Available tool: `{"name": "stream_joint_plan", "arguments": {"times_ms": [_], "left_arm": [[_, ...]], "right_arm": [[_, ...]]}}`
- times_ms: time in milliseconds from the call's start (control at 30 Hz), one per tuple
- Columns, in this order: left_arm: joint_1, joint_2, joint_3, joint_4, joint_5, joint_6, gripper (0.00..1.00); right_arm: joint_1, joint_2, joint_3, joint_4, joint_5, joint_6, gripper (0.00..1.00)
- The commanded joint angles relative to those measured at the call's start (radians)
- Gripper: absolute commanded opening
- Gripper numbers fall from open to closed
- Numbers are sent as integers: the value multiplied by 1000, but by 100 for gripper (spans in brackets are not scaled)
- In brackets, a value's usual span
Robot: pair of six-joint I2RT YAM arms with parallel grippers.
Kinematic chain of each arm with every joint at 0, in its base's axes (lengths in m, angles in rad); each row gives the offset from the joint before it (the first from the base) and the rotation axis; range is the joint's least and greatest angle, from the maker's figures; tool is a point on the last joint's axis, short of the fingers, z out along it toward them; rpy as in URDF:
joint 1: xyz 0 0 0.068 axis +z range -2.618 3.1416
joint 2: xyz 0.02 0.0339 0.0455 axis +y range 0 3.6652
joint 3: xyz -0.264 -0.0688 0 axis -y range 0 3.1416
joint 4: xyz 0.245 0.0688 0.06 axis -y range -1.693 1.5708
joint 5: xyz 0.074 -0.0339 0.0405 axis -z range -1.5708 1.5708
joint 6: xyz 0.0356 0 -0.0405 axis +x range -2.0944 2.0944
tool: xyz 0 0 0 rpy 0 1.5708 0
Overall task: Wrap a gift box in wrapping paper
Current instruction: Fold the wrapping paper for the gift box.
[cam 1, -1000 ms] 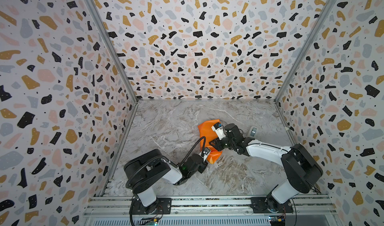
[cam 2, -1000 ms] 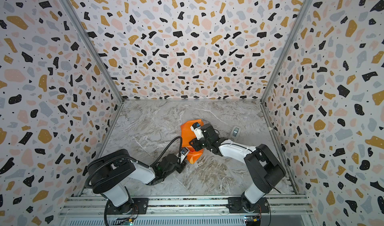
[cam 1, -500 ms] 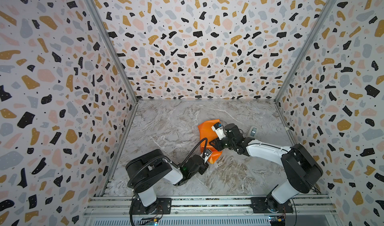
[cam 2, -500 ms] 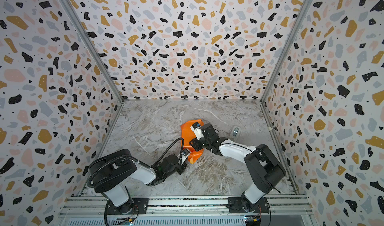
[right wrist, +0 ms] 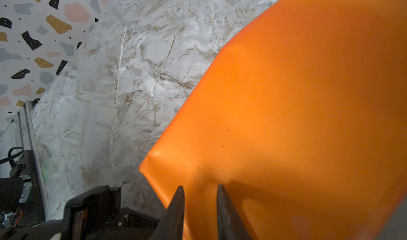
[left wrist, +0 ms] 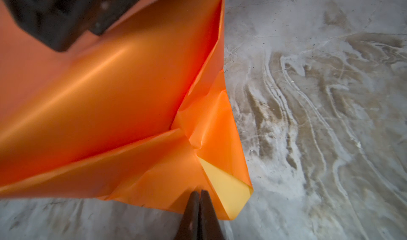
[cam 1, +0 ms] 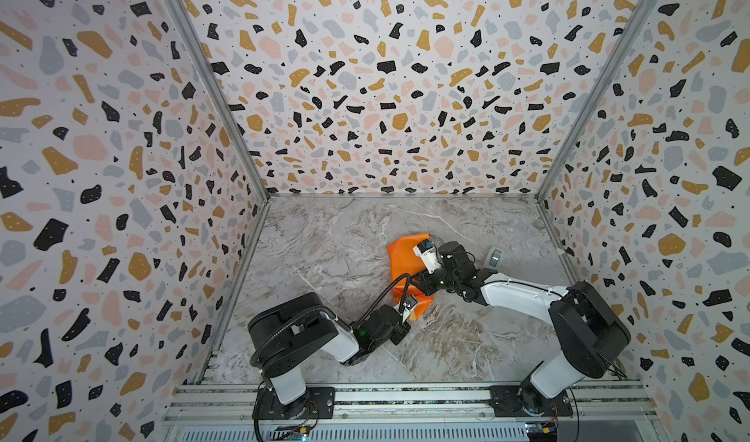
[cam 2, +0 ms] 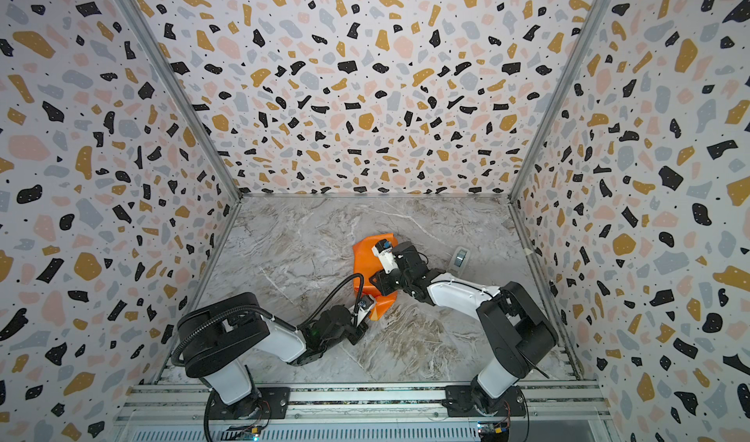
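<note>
Wrapping paper [cam 1: 404, 263] sits approx mid-table as a loose bundle, orange face out, seen in both top views. Its far part is smooth & curved, the near part creased. Table [cam 1: 324, 253] is marble-look, w/ terrazzo walls [cam 1: 365, 95] on 3 sides.

Left gripper [left wrist: 199, 197] is at the bundle's near corner, its arm lying in from the table's near-left. Jaws are pressed tight together, on top of the paper's near hem, w/ creases running in toward the tips. Just beside the tips a small corner is folded over, showing the yellow face.

Right gripper [right wrist: 200, 189] is over the bundle's right side, its arm lying in from the near-right. Jaws stand a little apart w/ nothing clamped btwn them. The tips are at the orange surface & throw a shadow on it, but can't tell if they actually touch.

Gift box doesn't show in any view.

Small grey object [cam 1: 494, 257] lies on the table btwn the bundle & the table's right edge, touching neither, just beyond the right forearm.
</note>
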Motion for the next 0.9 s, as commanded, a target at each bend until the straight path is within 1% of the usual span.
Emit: {"name": "stream_joint_plan", "arguments": {"times_ms": [0,333,533,633,733,867], "left_arm": [[-14,17,8,38,30,8,7],[-24,23,0,61,73,4,7],[-23,12,11,72,100,0,11],[-22,-37,9,68,68,-7,17],[-18,-116,-10,66,31,-28,23],[10,-218,-52,64,-4,-81,26]], "right_arm": [[7,42,-14,-76,-24,7,26],[3,42,-12,-76,-25,10,26],[3,43,-7,-76,-28,9,26],[3,39,-3,-78,-27,7,26],[3,39,5,-84,-28,8,26],[3,35,13,-88,-27,8,26]]}}
